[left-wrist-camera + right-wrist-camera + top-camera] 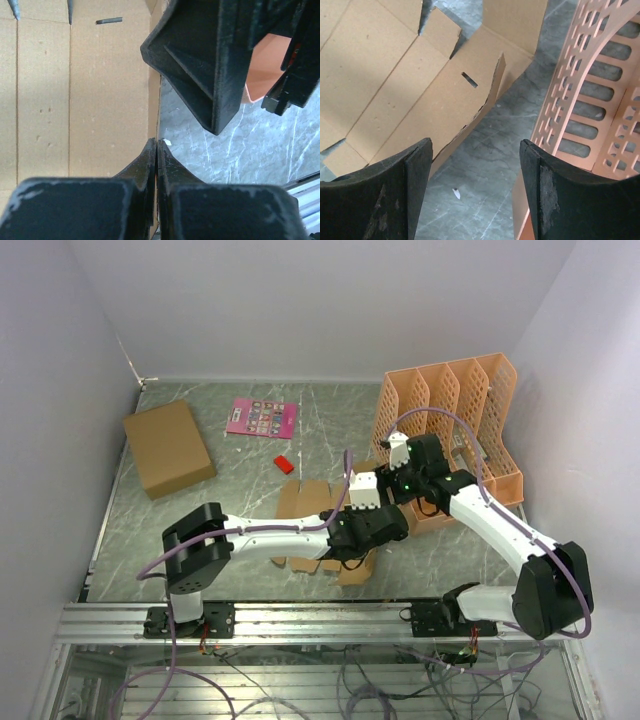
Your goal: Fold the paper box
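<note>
The paper box (308, 502) lay as a flat creased sheet on the bench (240, 475), just beside the orange rack (455, 405). The left end effector (156, 147) was shut at the sheet's edge; whether cardboard was pinched could not be told. The right end effector (476, 147) was spread wide, nothing held, beside a raised flap (492, 85). That flap would best be gripped near its crease while the sheet was pinned. From overhead, the sheet's middle was hidden by the left arm.
</note>
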